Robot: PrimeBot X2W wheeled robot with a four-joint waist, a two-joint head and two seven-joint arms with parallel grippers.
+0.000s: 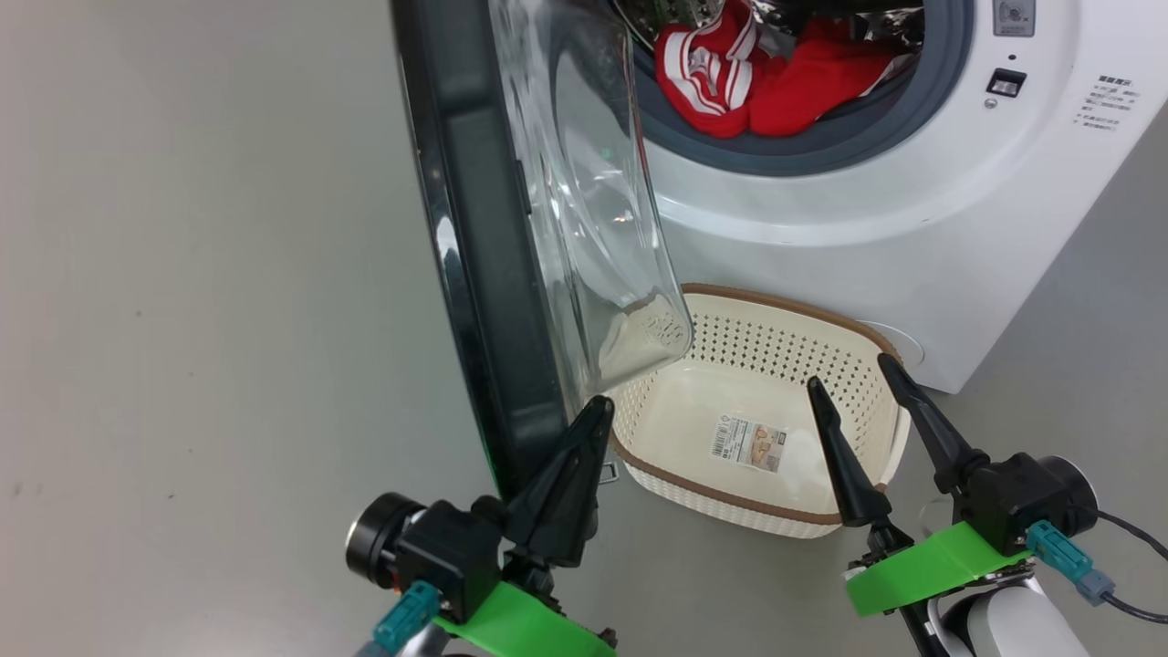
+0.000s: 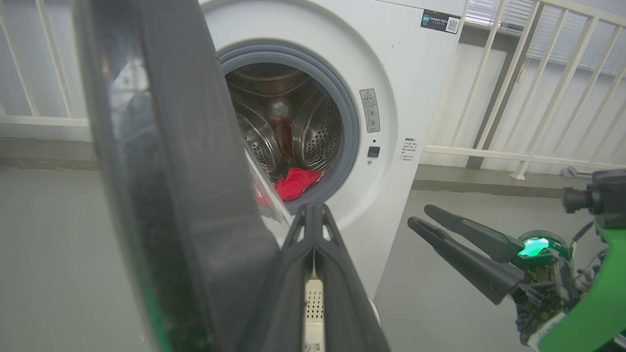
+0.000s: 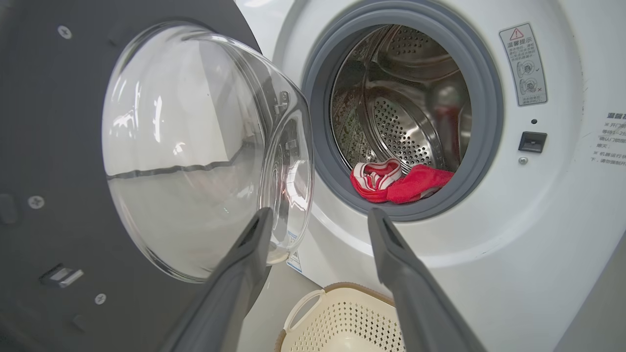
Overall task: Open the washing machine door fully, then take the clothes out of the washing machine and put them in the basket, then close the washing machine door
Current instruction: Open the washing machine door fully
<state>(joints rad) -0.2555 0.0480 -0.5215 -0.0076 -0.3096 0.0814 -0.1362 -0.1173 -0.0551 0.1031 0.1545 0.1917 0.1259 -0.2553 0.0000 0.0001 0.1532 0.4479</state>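
The washing machine door (image 1: pixel 474 274) stands swung out, its black rim edge-on and its glass bowl facing the white washing machine (image 1: pixel 867 201). The red, white-striped clothes (image 1: pixel 757 73) lie at the front of the drum, on the grey gasket, also seen as clothes (image 3: pixel 396 181). The cream basket (image 1: pixel 785 306) sits on the floor below the opening with only a label inside. My left gripper (image 1: pixel 598 406) is shut, holding nothing, its tip right beside the door's lower rim (image 2: pixel 161 171). My right gripper (image 1: pixel 850 372) hangs open over the basket's right side, pointing at the drum opening.
Grey floor (image 1: pixel 182 365) stretches to the left of the door. A white railing (image 2: pixel 538 98) and a wall stand behind the machine. A dark cable (image 1: pixel 1131 538) trails from my right wrist.
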